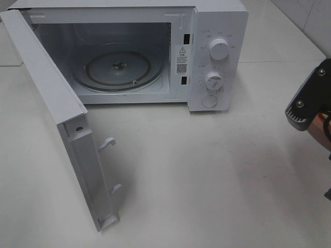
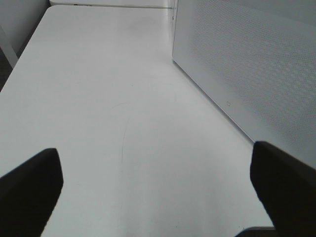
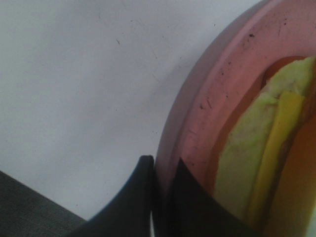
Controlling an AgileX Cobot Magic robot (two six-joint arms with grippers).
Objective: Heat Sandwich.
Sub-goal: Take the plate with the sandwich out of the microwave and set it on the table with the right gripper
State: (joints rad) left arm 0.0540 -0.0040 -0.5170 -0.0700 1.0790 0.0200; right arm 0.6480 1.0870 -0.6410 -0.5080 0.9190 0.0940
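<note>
Your right tool [image 3: 160,190] pinches the pink plate's [image 3: 207,98] rim — the sandwich [image 3: 256,163] aboard — open microwave [image 1: 124,67] lies far-left; left tool [image 2: 158,182] spread, idle.

microwave [image 1: 217,57] glossy white; turntable [image 1: 118,70] clear glass; plate [image 3: 217,98] matt pink, speckled; table [image 1: 207,175] smooth white.

Bright, even overhead light; soft shadows under microwave door [image 1: 57,129]. Right wrist view close, blurred; plate [image 3: 217,98] soft-edged.

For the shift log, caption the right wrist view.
Right gripper shut on the pink plate's rim, sandwich on it.
</note>
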